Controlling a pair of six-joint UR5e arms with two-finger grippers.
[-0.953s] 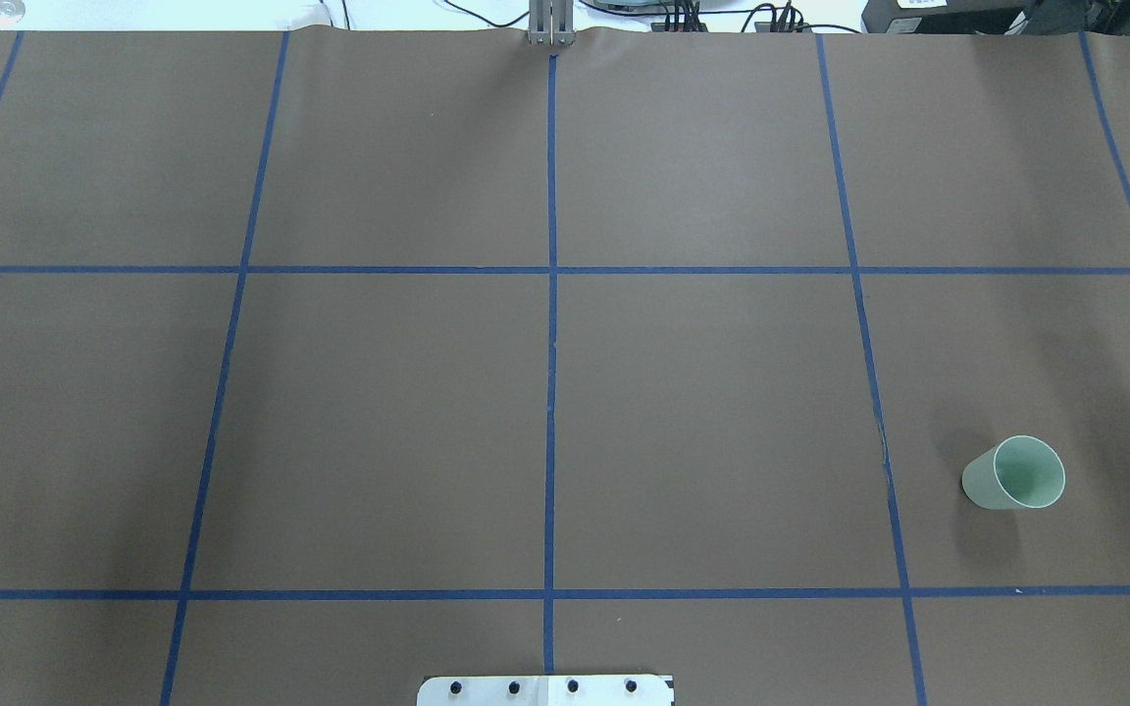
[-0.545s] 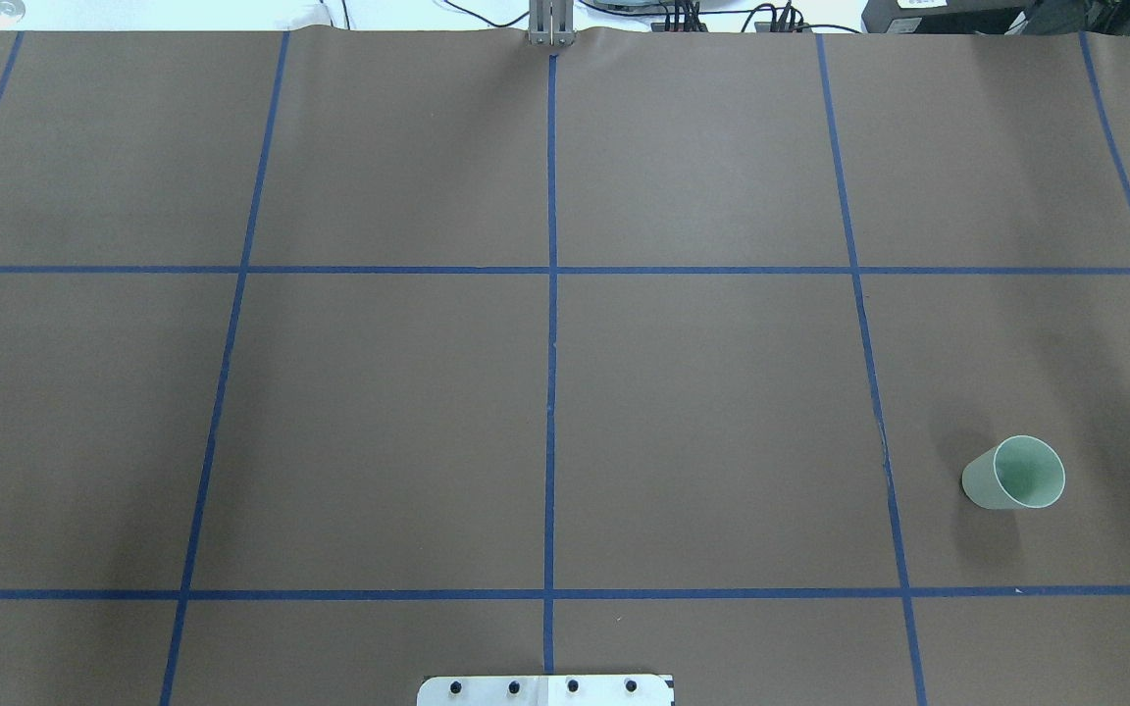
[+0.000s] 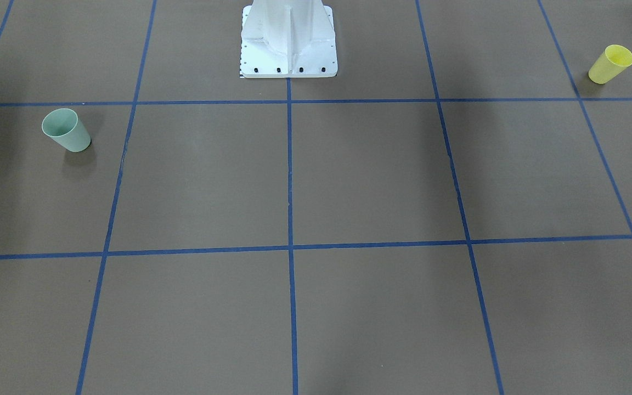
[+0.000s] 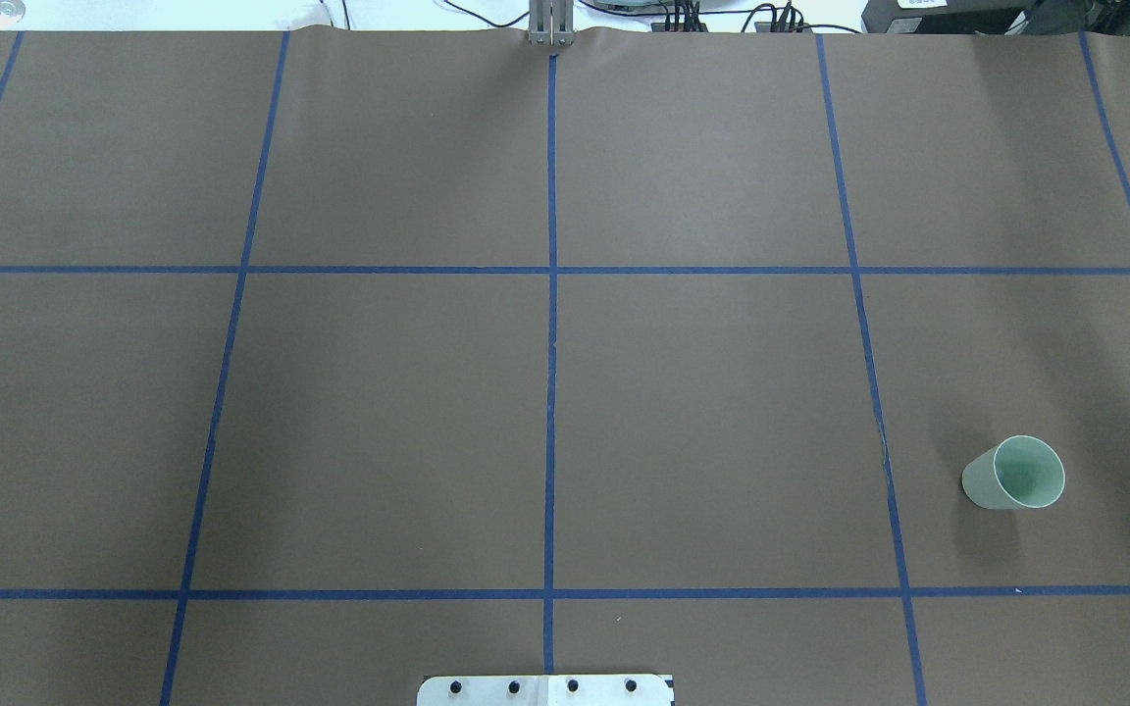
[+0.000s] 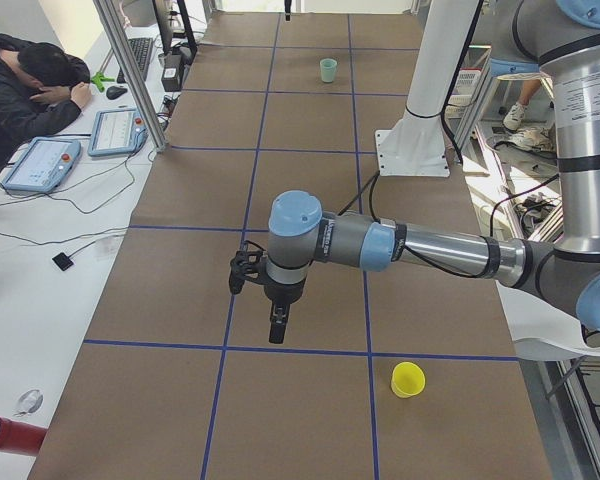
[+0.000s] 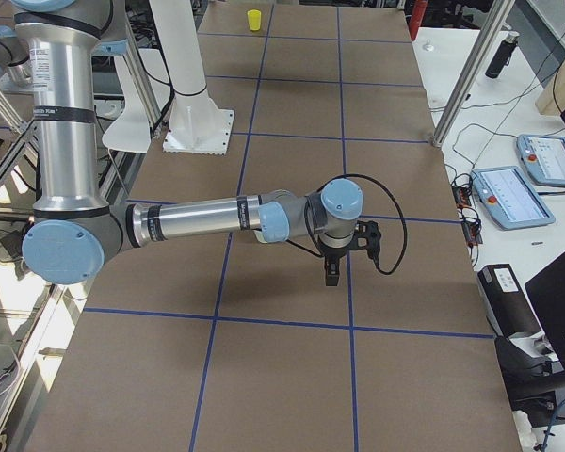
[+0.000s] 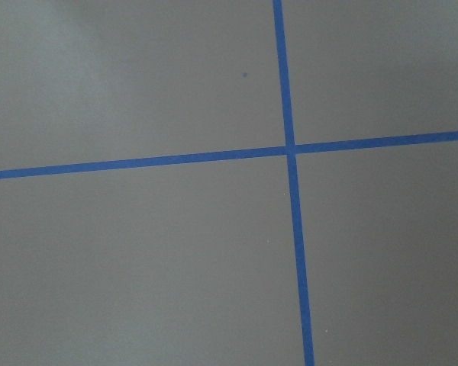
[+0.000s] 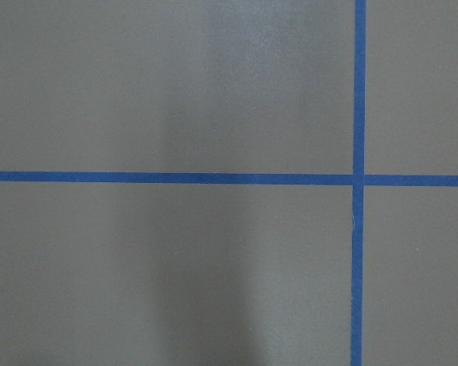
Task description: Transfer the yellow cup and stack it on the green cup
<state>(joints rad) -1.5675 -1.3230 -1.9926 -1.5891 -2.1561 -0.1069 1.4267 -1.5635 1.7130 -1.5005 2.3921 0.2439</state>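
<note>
The yellow cup (image 3: 611, 64) stands upright near the table's end on my left side; it also shows in the exterior left view (image 5: 407, 379) and, small, in the exterior right view (image 6: 254, 20). It is outside the overhead view. The green cup (image 4: 1013, 473) stands upright, mouth up, on my right side, and also shows in the front-facing view (image 3: 66, 130). My left gripper (image 5: 277, 325) hangs pointing down over the mat, apart from the yellow cup. My right gripper (image 6: 331, 273) hangs over the mat. I cannot tell whether either is open or shut. Both wrist views show only mat and tape.
The brown mat carries a grid of blue tape (image 4: 551, 270). The white robot pedestal (image 3: 288, 38) stands at the table's near edge. A seated operator (image 5: 30, 80) and teach pendants (image 5: 120, 130) are at the far side desk.
</note>
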